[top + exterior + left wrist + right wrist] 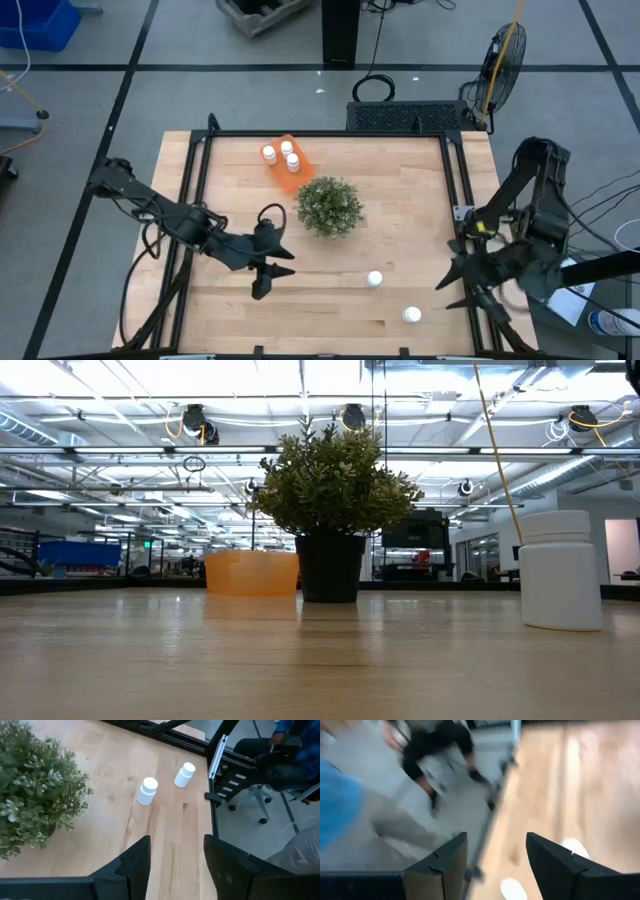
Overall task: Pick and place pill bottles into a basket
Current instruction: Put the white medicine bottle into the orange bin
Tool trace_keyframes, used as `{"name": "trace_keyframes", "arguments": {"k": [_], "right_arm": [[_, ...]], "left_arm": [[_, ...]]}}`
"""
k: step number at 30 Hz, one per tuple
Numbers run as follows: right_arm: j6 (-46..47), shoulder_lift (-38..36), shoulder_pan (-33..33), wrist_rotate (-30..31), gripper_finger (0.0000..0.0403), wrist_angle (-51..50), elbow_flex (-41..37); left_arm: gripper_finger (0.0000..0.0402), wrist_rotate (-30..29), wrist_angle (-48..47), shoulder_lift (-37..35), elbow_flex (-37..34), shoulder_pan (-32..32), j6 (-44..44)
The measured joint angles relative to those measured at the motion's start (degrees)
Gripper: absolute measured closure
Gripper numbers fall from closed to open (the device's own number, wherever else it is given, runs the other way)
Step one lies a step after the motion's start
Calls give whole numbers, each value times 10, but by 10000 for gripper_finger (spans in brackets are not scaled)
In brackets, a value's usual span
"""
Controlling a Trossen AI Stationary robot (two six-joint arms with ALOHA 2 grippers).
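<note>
1. Two small white cylindrical plastic pill bottles with white caps stand free on the pale wooden desk (400, 190) near its front edge: one (375, 279) just in front of the round green bushy plant in a dark pot (330, 206), the other (411, 315) closer to the front right corner.
2. Three more such bottles (282, 154) already stand inside the small bright orange rectangular plastic basket (290, 176), near the back edge, left of the middle.
3. The left gripper (268, 272) hangs over the front left part of the desk, its fingers (135, 865) about half open and holding nothing.
4. The right gripper (462, 278) is at the right edge of the desk, near the front, also about half open and empty.
5. The bottles look light, stiff and smooth, so I judge they can tip or slide if one finger touches first.
6. The best hold is probably across the round body below the cap, with both fingers closing evenly and gently.
7. The plant stands between the free bottles and the basket, so a carried bottle must pass around or above it.
</note>
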Motion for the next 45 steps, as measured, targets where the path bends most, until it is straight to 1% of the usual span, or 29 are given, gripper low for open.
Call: {"name": "trace_keyframes", "arguments": {"k": [3, 6, 8, 10, 14, 16, 17, 19, 23, 32, 37, 40, 45], "right_arm": [[46, 19, 1, -1, 191, -95, -2], [57, 34, 3, -1, 165, -124, -20], [65, 36, 4, -7, 144, -107, -42], [83, 37, 4, -27, 120, -82, -70], [135, 36, 7, -93, 76, -38, -136], [156, 36, 11, -132, 62, 5, -172], [160, 37, 14, -142, 58, 31, -190], [164, 36, 17, -153, 54, 70, -220], [169, 36, 18, -150, 54, 104, -264], [170, 36, 18, -108, 54, 212, -353], [172, 37, 18, -106, 54, 273, -396], [165, 52, 18, -106, 54, 308, -414], [145, 103, 18, -123, 54, 365, -419]], "left_arm": [[215, -2, 9, 8, 0, -1, -10], [215, -10, 25, 10, 0, -4, -10], [215, -19, 37, 10, 0, -5, -6], [215, -28, 45, 9, 0, -5, 3], [215, -32, 52, 5, 0, -6, 17], [215, -32, 51, 5, 0, -6, 19], [215, -32, 50, 5, 0, -6, 21], [215, -32, 50, 5, 0, -6, 24], [215, -32, 51, 5, 0, -6, 21], [215, -35, 51, 5, 0, -6, 17], [215, -43, 51, 5, 0, -6, 20], [215, -46, 52, 5, 0, -5, 22], [215, -46, 58, 5, 0, -3, 21]]}}
